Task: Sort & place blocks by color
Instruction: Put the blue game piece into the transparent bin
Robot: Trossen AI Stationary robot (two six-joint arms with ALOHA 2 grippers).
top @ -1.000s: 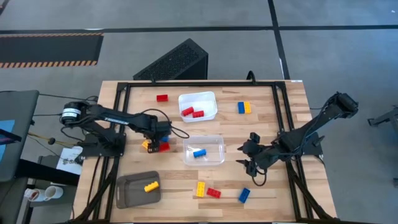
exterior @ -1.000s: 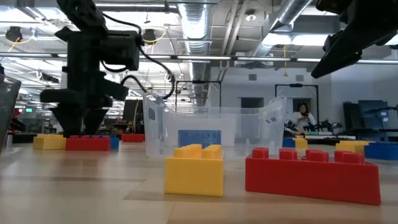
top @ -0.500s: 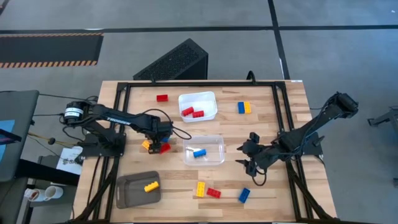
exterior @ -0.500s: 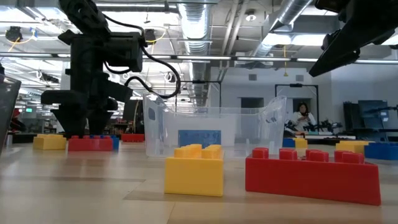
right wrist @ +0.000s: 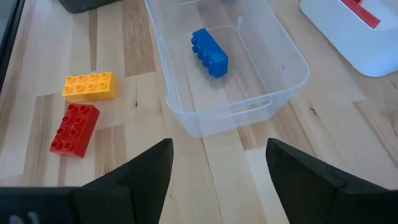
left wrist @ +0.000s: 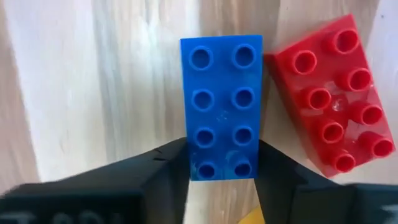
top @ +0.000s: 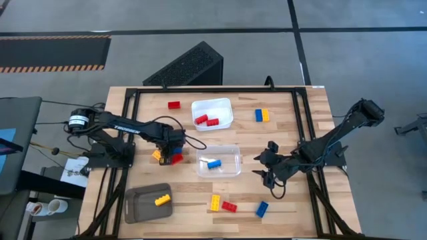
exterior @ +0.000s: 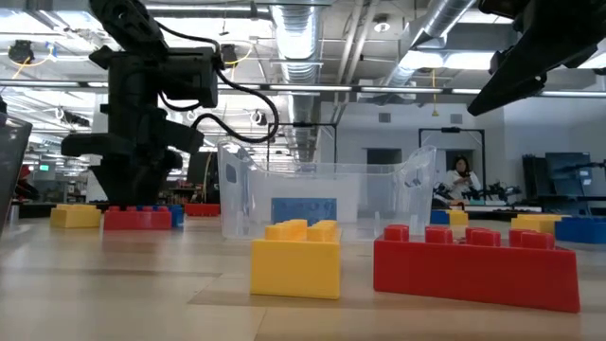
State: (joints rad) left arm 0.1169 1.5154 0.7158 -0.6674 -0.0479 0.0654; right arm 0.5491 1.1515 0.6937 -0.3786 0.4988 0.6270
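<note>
My left gripper (top: pixel 171 148) points down at a blue block (left wrist: pixel 221 106) that lies flat on the table, studs up, and is shut on it. A red block (left wrist: pixel 333 93) lies right beside it, and a yellow block (top: pixel 156 155) sits close by. Farther right, my right gripper (right wrist: pixel 217 168) hangs open above the table, near the clear tray (top: pixel 238 160), touching nothing. That tray holds one blue block (right wrist: pixel 209 52). My left gripper pinches the blue block's two long sides (left wrist: pixel 191 163) between its two fingers, near one end. The fingers come from above, pointing down, and lie across the block. The block lies flat on the table, studs up.
A white tray (top: pixel 230 107) holds red blocks, and a grey tray (top: pixel 137 207) holds a yellow one. Loose blocks: red (top: pixel 174 105) at the far left, blue and yellow (top: pixel 262 115) at the far right, and yellow (top: pixel 215 203), red (top: pixel 229 206) and blue (top: pixel 261 209) near the front.
My left gripper has stayed over the blue block and shut its fingers onto the block's sides. The block still lies on the table.
</note>
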